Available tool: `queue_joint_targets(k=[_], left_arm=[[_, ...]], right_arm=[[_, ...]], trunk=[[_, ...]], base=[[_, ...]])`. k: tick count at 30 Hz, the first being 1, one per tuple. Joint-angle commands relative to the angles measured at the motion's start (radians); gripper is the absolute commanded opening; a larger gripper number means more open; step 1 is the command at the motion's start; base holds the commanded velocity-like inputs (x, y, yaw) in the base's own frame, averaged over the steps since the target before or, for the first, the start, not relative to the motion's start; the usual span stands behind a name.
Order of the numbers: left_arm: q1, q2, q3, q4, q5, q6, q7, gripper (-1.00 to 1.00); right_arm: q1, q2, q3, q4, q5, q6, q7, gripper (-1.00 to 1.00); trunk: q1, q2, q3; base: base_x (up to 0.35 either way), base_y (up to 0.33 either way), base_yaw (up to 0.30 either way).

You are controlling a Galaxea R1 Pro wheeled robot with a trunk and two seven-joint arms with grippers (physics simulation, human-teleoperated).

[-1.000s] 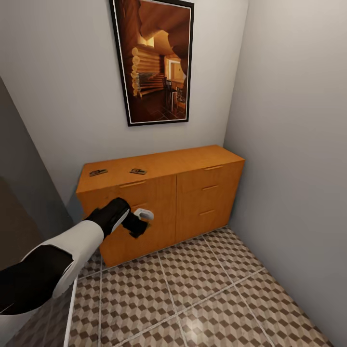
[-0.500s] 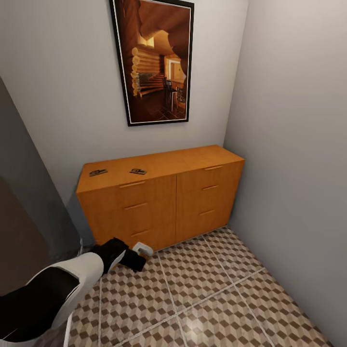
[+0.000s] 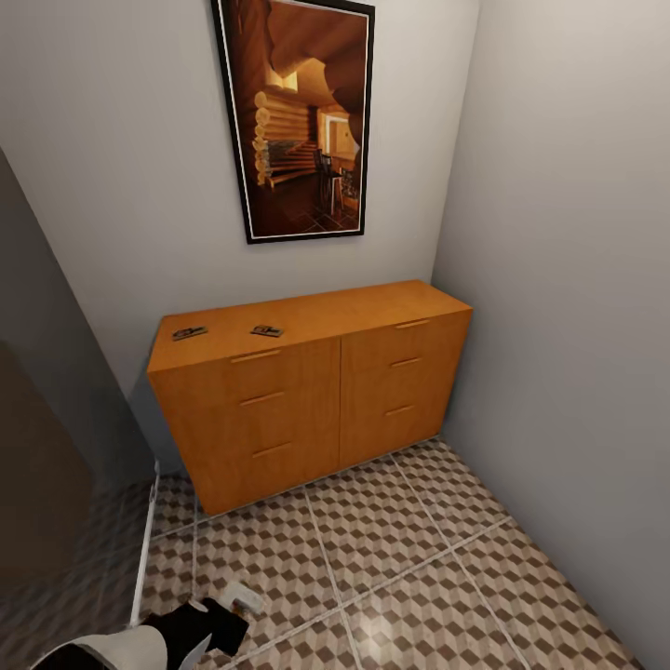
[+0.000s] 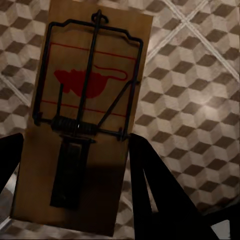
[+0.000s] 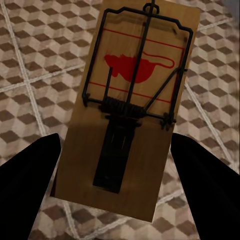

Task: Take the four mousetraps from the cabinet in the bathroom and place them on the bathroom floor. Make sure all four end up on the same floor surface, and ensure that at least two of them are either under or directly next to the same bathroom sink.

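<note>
Two mousetraps on the cabinet: one [image 3: 189,332] sits at the far left of the top, another [image 3: 267,330] just to its right, both lying flat, well ahead of and above my left gripper.
My left gripper [image 3: 226,609]: low over the bathroom floor [image 3: 400,549], at the near left of the head view, dark fingers [image 4: 150,185] clenched on a mousetrap.
Mousetrap in my left gripper [image 4: 82,120]: flat wooden slab between my two fingers, printed red mouse and dark wire bar facing the wrist camera, cube-pattern tiles behind it; whether it touches the tiles I cannot tell.
Cabinet [image 3: 312,391]: orange-brown, six drawers in two columns, all shut, standing against the back wall ahead of my left gripper and running off to its right into the corner.
Picture [image 3: 296,116]: dark-framed log interior on the wall above the cabinet.
My right gripper [image 5: 120,190]: grasping a mousetrap, one dark finger [image 5: 27,185] on each long side of it.
Mousetrap in my right gripper [image 5: 132,107]: same wooden slab with red mouse print and dark spring, face towards the wrist camera, floor tiles and pale grout lines beyond it; contact with the floor I cannot tell.
</note>
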Motion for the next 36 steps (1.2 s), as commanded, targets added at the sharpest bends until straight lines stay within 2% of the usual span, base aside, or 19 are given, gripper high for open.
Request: queue_joint_targets(k=[1, 5, 7, 8, 10, 11, 14, 18, 20, 23, 26, 29, 31, 33, 36], left_arm=[[0.014, 0.008, -0.003, 0.002, 0.014, -0.015, -0.001, -1.0], [0.079, 0.048, -0.002, 0.003, 0.121, -0.045, 0.001, -1.0], [0.101, 0.064, -0.002, 0.004, 0.151, -0.076, 0.002, -1.0], [0.116, 0.074, -0.002, 0.004, 0.164, -0.122, 0.01, -1.0], [0.142, 0.084, -0.002, 0.005, 0.175, -0.233, 0.066, -1.0], [0.165, 0.088, -0.002, 0.006, 0.179, -0.32, 0.142, -1.0], [0.204, 0.091, -0.002, 0.006, 0.182, -0.404, 0.244, -1.0], [0.239, 0.107, -0.002, 0.006, 0.185, -0.441, 0.284, -1.0], [0.264, 0.118, -0.002, 0.006, 0.195, -0.494, 0.294, -1.0], [0.288, 0.121, -0.002, 0.006, 0.226, -0.564, 0.301, -1.0], [0.305, 0.12, -0.002, 0.006, 0.287, -0.602, 0.304, -1.0], [0.312, 0.104, -0.002, 0.003, 0.396, -0.615, 0.304, -1.0], [0.313, 0.095, -0.002, 0.001, 0.431, -0.617, 0.304, -1.0], [0.314, 0.087, 0.0, -0.007, 0.456, -0.617, 0.304, -1.0], [0.314, 0.083, 0.0, -0.033, 0.466, -0.615, 0.304, -1.0]], right_arm=[[-0.001, -0.005, 0.003, -0.003, 0.001, -0.002, -0.017, -1.0], [-0.001, -0.041, 0.001, -0.085, 0.001, 0.025, -0.067, -1.0], [-0.001, -0.051, 0.002, -0.14, 0.001, 0.08, -0.071, -1.0], [-0.001, -0.06, 0.002, -0.193, 0.001, 0.137, -0.071, -1.0], [-0.001, -0.076, 0.002, -0.273, 0.0, 0.219, -0.071, -1.0], [-0.001, -0.086, 0.002, -0.329, -0.001, 0.271, -0.07, -1.0], [-0.001, -0.097, 0.001, -0.401, -0.001, 0.322, -0.069, -1.0], [-0.001, -0.119, 0.001, -0.444, -0.003, 0.342, -0.067, -1.0], [-0.001, -0.14, 0.0, -0.455, -0.007, 0.347, -0.052, -1.0], [-0.001, -0.15, -0.001, -0.457, -0.022, 0.349, -0.002, -1.0], [-0.001, -0.157, -0.001, -0.451, -0.045, 0.347, 0.079, -1.0], [-0.001, -0.159, -0.005, -0.444, -0.07, 0.34, 0.15, -1.0], [-0.001, -0.159, -0.006, -0.441, -0.075, 0.336, 0.163, -1.0], [-0.001, -0.157, -0.006, -0.431, -0.079, 0.331, 0.172, -1.0], [-0.001, -0.153, -0.006, -0.42, -0.08, 0.329, 0.17, -1.0]], trunk=[[0.0, -0.001, -0.001], [0.0, -0.001, -0.001], [0.0, -0.001, -0.001], [0.0, -0.001, -0.001], [0.0, -0.001, -0.001], [0.0, -0.001, -0.001], [0.0, -0.001, -0.001], [0.0, -0.001, -0.001], [0.0, -0.001, -0.001], [0.0, -0.001, -0.001], [0.0, -0.001, -0.001], [0.0, -0.001, -0.001], [0.0, -0.001, -0.001], [0.0, -0.001, -0.001], [0.0, -0.001, -0.001]], base=[[0.0, 0.0, 0.0], [0.0, 0.0, 0.0], [0.0, 0.0, 0.0], [0.0, 0.0, 0.0], [0.0, 0.0, 0.0], [0.0, 0.0, 0.0], [0.0, 0.0, 0.0], [0.0, 0.0, 0.0], [0.0, 0.0, 0.0], [0.0, 0.0, 0.0], [0.0, 0.0, 0.0], [0.0, 0.0, 0.0], [0.0, 0.0, 0.0], [0.0, 0.0, 0.0], [0.0, 0.0, 0.0]])
